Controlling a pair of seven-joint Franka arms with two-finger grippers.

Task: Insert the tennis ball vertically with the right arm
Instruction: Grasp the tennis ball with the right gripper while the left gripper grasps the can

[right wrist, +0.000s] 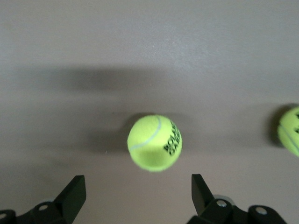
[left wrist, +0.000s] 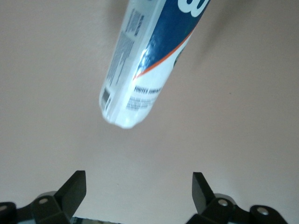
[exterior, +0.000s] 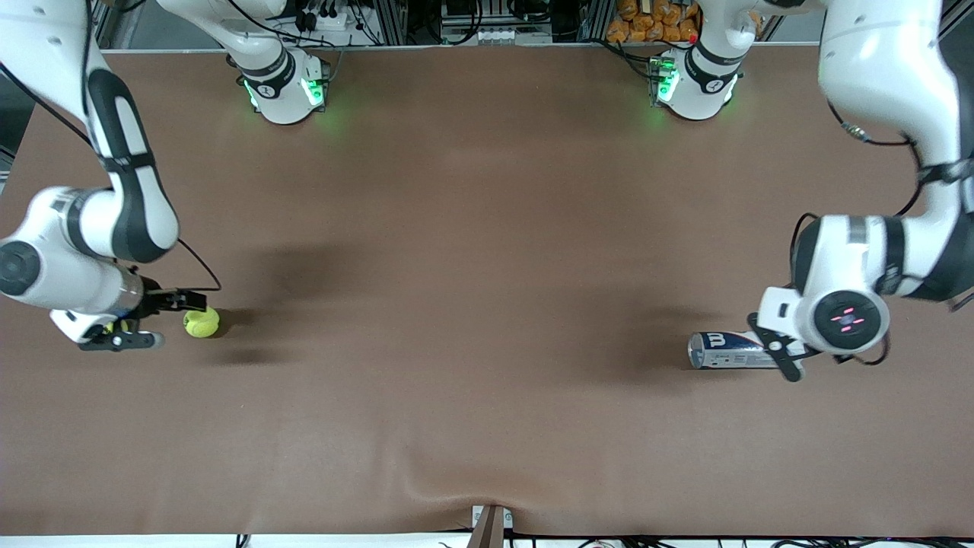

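Observation:
A yellow-green tennis ball (exterior: 202, 323) (right wrist: 154, 142) lies on the brown table at the right arm's end. My right gripper (exterior: 181, 320) (right wrist: 138, 184) is well above the table and open. The ball sits below the fingertips, not between them. A white and blue tennis ball can (exterior: 723, 350) (left wrist: 145, 60) lies on its side at the left arm's end. My left gripper (exterior: 775, 346) (left wrist: 138, 182) hangs open over one end of the can, with nothing between its fingers.
A second tennis ball (right wrist: 289, 130) shows at the edge of the right wrist view, close to the first. The brown table cover (exterior: 487, 228) has a wrinkle near the front edge. Both arm bases stand along the table's back edge.

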